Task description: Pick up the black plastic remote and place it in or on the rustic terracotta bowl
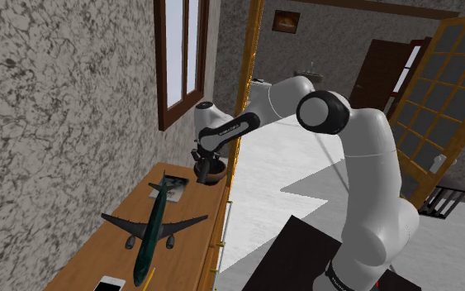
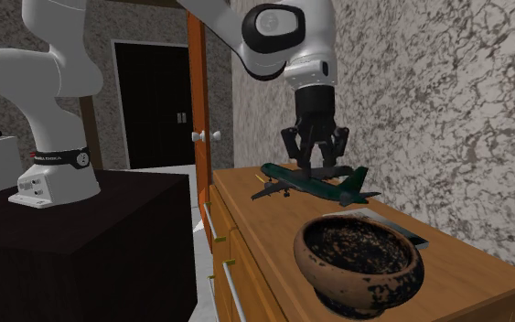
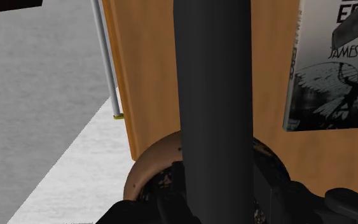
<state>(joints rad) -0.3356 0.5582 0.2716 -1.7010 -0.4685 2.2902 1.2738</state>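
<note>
Pincer (image 1: 205,159) was clamped on the black remote (image 3: 212,95). Both fingers (image 3: 166,209) pressed its long sides and the body ran out from between them, a grip across the narrow width, presumably because that is all the jaws can span. The brown bowl (image 1: 214,175) sat a little beyond the pincer at the far end of the wooden bench (image 1: 90,252). In the wrist view its rim showed on either side of the remote, right by the fingertips, but I judged I was still short of the opening. As far as I could tell the remote hung clear of the bowl without touching it. A book (image 3: 336,63) lay flat on the bench just beside the bowl, off to one side of the pincer. A model airplane (image 1: 158,227) sat behind the pincer toward my stand, and a white phone (image 1: 109,284) beyond that, both well out of the drop path. My read: carry nearly done, a little further to the bowl, then lowering and release left. The bowl stood close to the bench's drawer-side edge, and the remote could be long enough to end up propped on the rim. Lowering before opening would stop it tipping out and over that edge.
</note>
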